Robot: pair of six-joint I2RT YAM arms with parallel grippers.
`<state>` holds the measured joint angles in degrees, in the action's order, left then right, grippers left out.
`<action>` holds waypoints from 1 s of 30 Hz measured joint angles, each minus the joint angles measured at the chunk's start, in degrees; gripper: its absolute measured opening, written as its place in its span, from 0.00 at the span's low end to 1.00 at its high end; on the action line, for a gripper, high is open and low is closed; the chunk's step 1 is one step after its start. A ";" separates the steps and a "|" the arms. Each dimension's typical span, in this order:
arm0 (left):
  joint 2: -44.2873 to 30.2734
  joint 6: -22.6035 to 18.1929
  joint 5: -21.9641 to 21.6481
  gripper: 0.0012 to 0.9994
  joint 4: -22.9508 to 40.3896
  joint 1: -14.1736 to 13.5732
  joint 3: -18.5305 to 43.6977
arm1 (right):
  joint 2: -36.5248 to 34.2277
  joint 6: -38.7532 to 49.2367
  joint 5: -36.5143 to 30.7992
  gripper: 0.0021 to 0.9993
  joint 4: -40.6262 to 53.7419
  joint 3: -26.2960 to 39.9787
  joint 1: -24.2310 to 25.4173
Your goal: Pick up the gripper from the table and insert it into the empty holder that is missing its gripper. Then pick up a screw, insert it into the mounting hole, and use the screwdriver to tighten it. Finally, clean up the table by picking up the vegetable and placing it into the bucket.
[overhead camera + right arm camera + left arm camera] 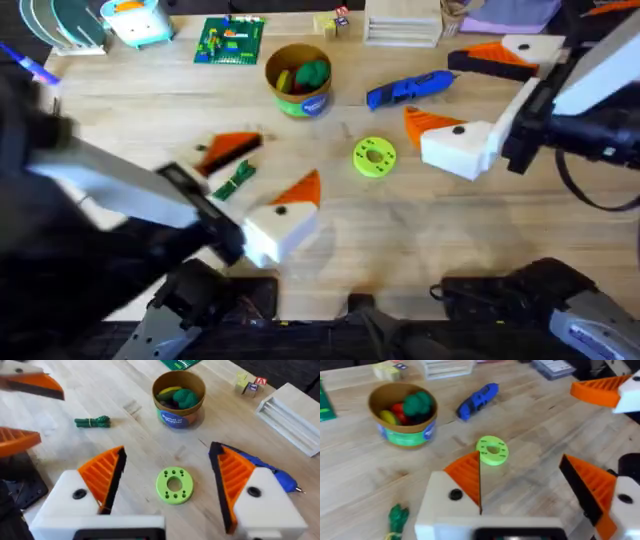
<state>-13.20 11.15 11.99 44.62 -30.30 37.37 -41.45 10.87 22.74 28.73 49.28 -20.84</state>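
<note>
Both arms hover over the table, jaws open and empty.

The vegetable [233,180] lies on the wood just beside the left gripper [265,185]. The bucket [299,80] stands farther back, the screwdriver [409,88] beside it, near the right gripper [470,90].

You see a bright blue screwdriver [410,89], a lime-green ring [375,157], a dark green vegetable [233,181], a tan bucket [298,80] with a blue band, and orange ribbed fingers [102,477] on white bases.
</note>
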 joint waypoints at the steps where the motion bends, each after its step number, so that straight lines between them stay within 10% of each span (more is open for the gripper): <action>1: -2.58 -0.47 -1.89 0.99 3.51 0.00 4.17 | 0.00 0.00 0.00 0.99 -0.34 0.00 0.00; 11: -28.17 -15.51 -15.29 0.99 28.14 0.00 33.22 | -0.02 0.00 -0.02 0.99 -1.96 0.00 0.00; 19: -36.11 -18.48 -22.26 0.99 36.50 0.98 33.72 | -0.02 0.00 -0.02 0.99 -1.59 0.00 0.00; 30: -50.22 -20.26 -23.11 0.99 27.94 15.87 20.94 | -0.02 0.00 -0.02 0.99 -1.50 0.00 0.00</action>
<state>-63.42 -9.11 -11.12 72.56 -14.44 58.31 -41.47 10.87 22.72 27.22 49.28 -20.84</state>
